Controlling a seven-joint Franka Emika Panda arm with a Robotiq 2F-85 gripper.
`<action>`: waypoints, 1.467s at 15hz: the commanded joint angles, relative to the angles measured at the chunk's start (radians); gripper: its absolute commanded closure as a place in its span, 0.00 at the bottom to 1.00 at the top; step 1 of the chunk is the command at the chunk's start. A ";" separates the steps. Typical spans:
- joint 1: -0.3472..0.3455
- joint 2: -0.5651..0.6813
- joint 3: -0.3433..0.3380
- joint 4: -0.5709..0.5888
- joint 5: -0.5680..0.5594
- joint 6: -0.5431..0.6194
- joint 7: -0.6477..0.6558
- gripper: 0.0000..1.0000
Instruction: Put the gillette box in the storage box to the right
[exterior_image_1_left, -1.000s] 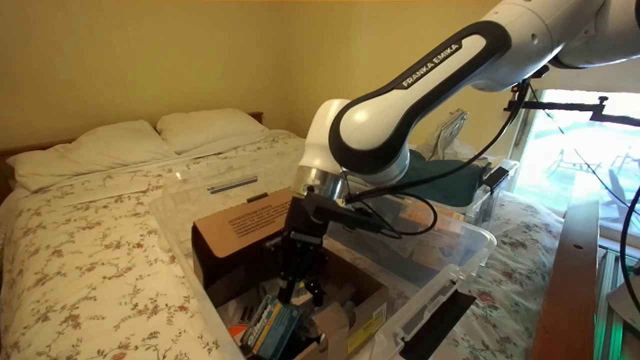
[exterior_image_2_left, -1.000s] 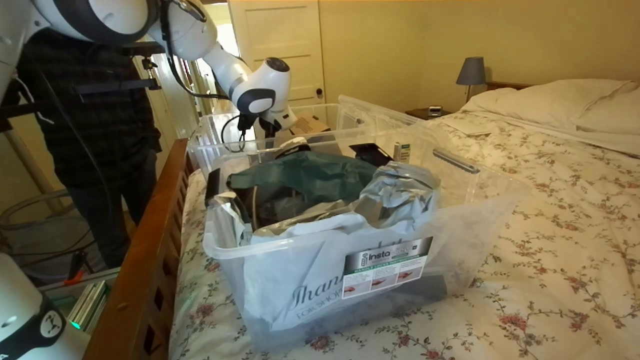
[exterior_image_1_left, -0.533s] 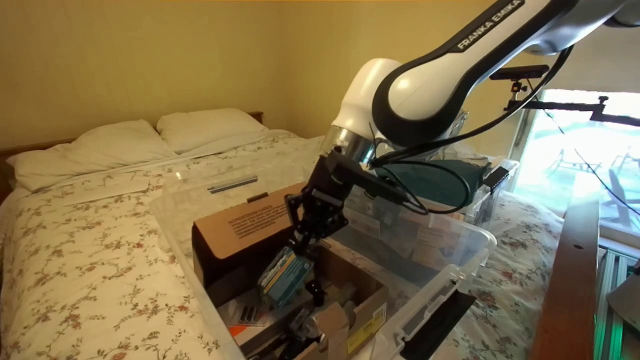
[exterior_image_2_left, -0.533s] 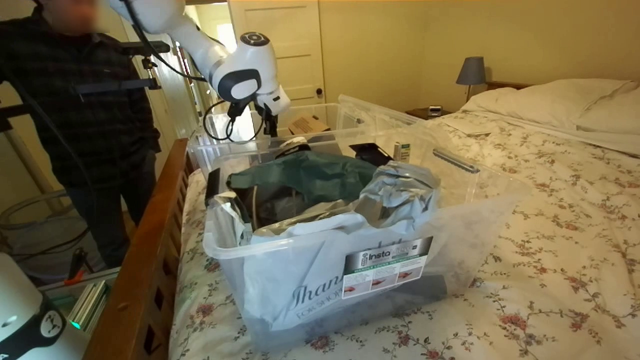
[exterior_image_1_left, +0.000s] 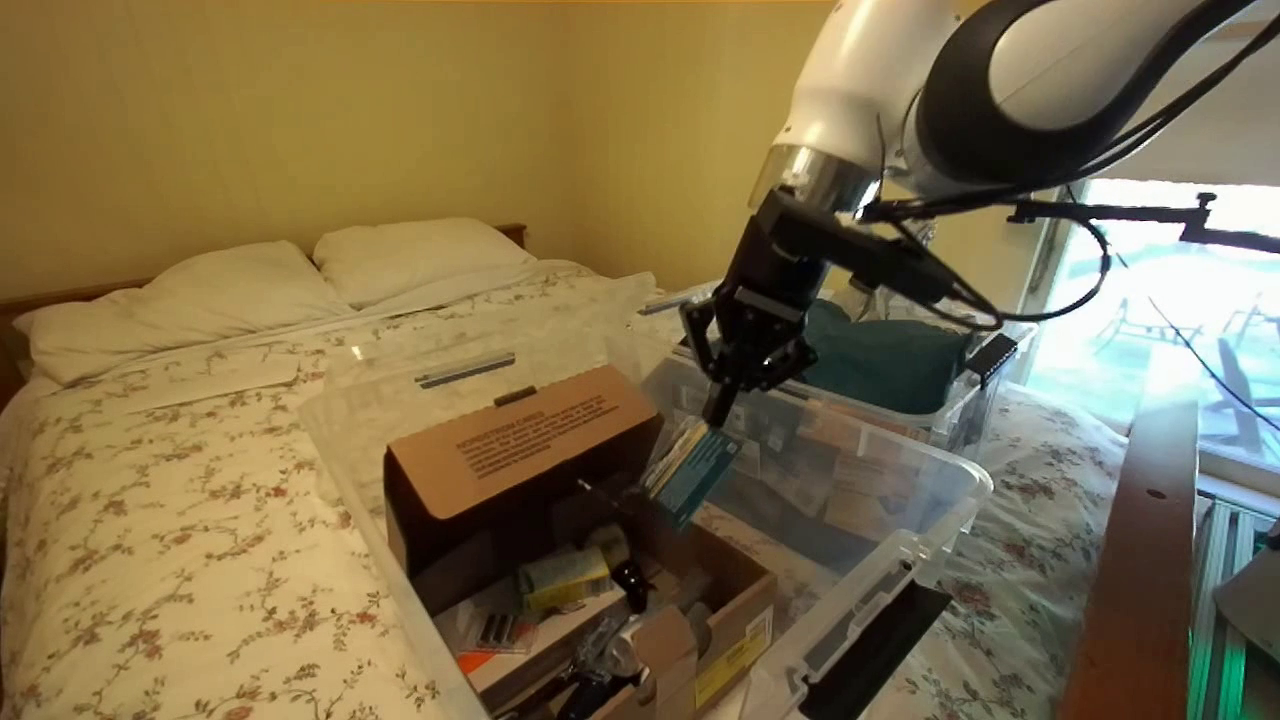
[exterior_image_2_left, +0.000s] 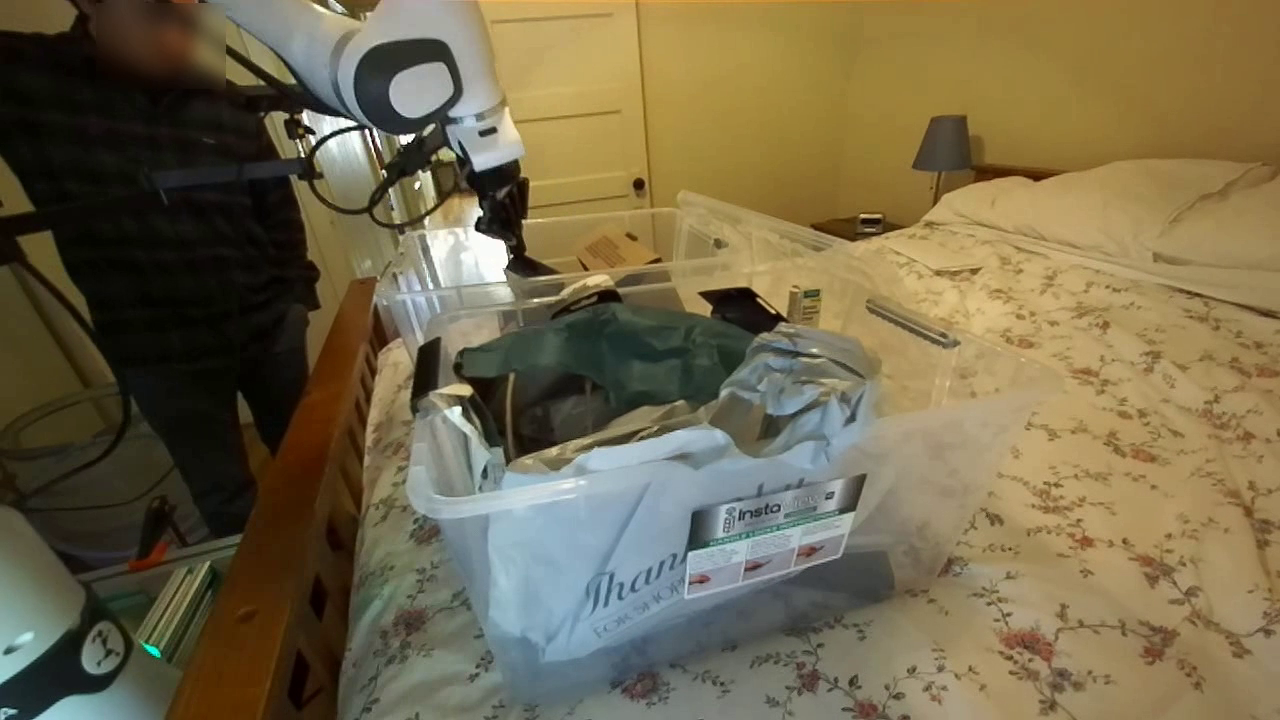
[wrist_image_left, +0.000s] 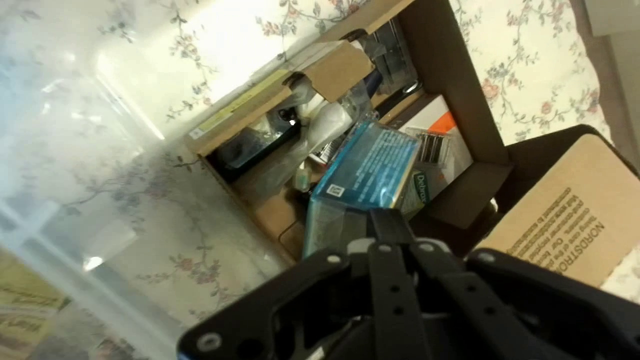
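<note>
Wrist view shows the gripper clamped on an edge of the blue packet, which hangs tilted over the cardboard box. In both exterior views, a clear tub with green cloth stands near that box.

Carton: NORDSTROM CARES, package: Debrox; sticker: Insta

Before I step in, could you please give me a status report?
Gripper shut on Gillette box. Wrist view shows it over the cardboard box, not yet in storage box. Green bundle in there may crowd the drop.
</note>
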 joint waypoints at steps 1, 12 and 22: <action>-0.053 -0.212 0.044 -0.078 -0.069 -0.119 0.164 1.00; -0.353 -0.405 0.056 0.046 -0.125 -0.229 0.357 1.00; -0.497 -0.037 0.022 0.159 -0.475 -0.020 0.563 1.00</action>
